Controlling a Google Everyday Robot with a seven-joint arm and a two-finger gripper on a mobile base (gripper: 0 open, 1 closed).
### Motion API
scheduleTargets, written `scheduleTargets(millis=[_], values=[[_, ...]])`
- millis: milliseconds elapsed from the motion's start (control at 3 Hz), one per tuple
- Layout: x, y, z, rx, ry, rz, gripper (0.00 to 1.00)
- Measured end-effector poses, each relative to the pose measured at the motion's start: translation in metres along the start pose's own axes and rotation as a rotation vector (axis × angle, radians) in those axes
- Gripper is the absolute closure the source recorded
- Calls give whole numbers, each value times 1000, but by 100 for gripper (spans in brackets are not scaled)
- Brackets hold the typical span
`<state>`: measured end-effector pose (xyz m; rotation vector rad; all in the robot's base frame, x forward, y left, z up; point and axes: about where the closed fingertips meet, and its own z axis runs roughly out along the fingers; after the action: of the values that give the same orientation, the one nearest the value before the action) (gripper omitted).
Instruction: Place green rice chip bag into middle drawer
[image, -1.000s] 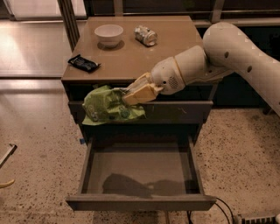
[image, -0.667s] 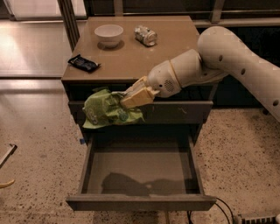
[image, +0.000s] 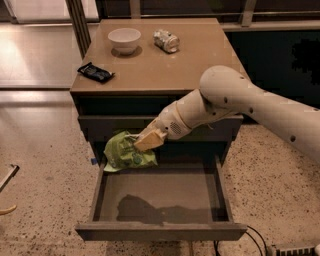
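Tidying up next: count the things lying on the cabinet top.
3: white bowl back left, crushed can back centre, black packet at the left edge. The gripper holds the green rice chip bag over the middle drawer.

Gripper (image: 150, 140) — low, forward, tight on bag (image: 125, 152)

My gripper (image: 149, 140) hangs over the back-left corner of the open middle drawer (image: 160, 231), clamped on the green rice chip bag (image: 125, 152), whose lower edge seems to touch the drawer's left wall. On the desk (image: 200, 65) sit a white bowl (image: 124, 38), a crushed can (image: 166, 40) and a black packet (image: 96, 72).
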<state>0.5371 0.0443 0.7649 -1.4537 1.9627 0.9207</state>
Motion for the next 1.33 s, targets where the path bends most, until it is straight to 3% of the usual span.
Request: scheduleTargets(millis=[333, 1000, 1333], values=[[50, -11, 43, 9, 53, 94, 100], [102, -25, 135, -21, 79, 190, 100], [126, -29, 183, -30, 94, 243, 81]])
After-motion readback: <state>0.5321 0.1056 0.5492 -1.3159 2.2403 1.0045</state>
